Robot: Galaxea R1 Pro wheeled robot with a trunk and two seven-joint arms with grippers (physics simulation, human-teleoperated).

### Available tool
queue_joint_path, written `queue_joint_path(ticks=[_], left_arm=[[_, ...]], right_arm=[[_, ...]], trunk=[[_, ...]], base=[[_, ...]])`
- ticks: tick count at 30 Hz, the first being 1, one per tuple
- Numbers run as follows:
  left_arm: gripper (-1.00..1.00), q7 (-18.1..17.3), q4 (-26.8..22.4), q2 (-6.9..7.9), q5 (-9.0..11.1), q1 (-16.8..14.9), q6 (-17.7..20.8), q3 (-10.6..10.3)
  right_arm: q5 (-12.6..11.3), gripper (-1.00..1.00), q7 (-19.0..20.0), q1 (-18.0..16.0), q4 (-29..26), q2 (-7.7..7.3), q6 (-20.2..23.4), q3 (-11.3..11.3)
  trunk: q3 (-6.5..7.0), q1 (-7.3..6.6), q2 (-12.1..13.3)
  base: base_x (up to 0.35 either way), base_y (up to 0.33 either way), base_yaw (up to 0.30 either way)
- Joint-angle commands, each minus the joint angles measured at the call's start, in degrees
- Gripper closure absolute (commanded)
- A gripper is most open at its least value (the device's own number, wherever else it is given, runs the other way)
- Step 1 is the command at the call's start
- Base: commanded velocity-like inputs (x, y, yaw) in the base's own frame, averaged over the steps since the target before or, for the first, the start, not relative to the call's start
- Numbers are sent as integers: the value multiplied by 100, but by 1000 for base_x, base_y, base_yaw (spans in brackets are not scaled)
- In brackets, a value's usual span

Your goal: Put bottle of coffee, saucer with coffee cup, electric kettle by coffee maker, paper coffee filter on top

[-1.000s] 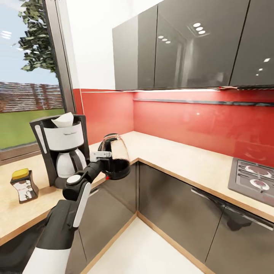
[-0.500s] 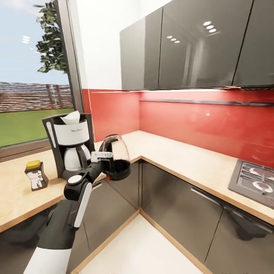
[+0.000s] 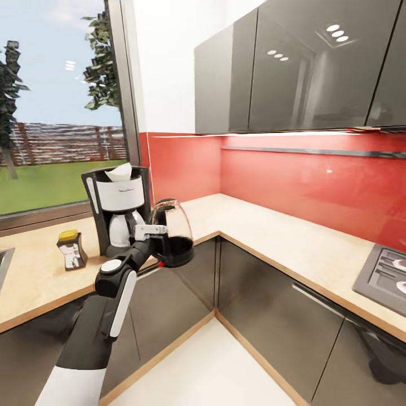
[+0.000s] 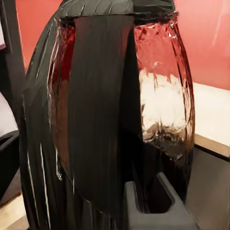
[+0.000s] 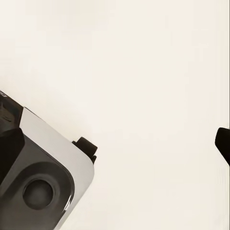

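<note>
Glass electric kettle (image 3: 171, 232) held upright off countertop (image 3: 265, 231) edge, right of coffee maker (image 3: 119, 208) w/ paper coffee filter (image 3: 119, 172).

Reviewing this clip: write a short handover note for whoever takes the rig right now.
Left gripper: shut on the electric kettle, held in the air at the countertop edge, just to the right of the coffee maker.
Right gripper: cannot be judged from the right wrist view.
Done: coffee maker on the countertop, paper coffee filter on top of it, bottle of coffee standing beside it.
Left: set the kettle down next to the coffee maker; the saucer and coffee cup remain to be placed.
</note>
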Motion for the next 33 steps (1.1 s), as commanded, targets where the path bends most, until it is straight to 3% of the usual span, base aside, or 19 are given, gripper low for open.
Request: queue_joint_path(ticks=[1,13,22,26,28,31,33], left_arm=[[100,-21,-8,-4,9,-6,33,5],[100,-21,-8,-4,9,-6,33,7],[100,-21,-8,-30,9,-6,33,-69],[100,-21,-1,-292,-4,-9,33,-104],[100,-21,53,-332,-7,-23,33,-106],[100,170,315,-372,-138,-375,37,-113],[100,680,616,-424,-306,-768,41,-117]], right_arm=[[14,-100,45,-2,-3,-1,-11,-49],[23,-100,38,-2,4,7,-11,-46],[31,-100,46,-2,-2,1,-19,-31],[21,-100,53,-2,-3,1,-12,-31],[14,-100,54,-2,-7,0,-11,-31],[18,-100,50,-2,-11,-1,-11,-32],[29,-100,43,-2,-12,-1,-11,-28]], trunk=[[-7,1,-4],[-7,1,-4],[-7,1,-4],[-7,1,-4],[-7,1,-4],[-7,1,-4],[-7,1,-4]], base=[[152,-273,46],[175,-278,190],[35,-53,96],[2,-2,4],[0,0,1],[0,0,0],[0,0,0]])
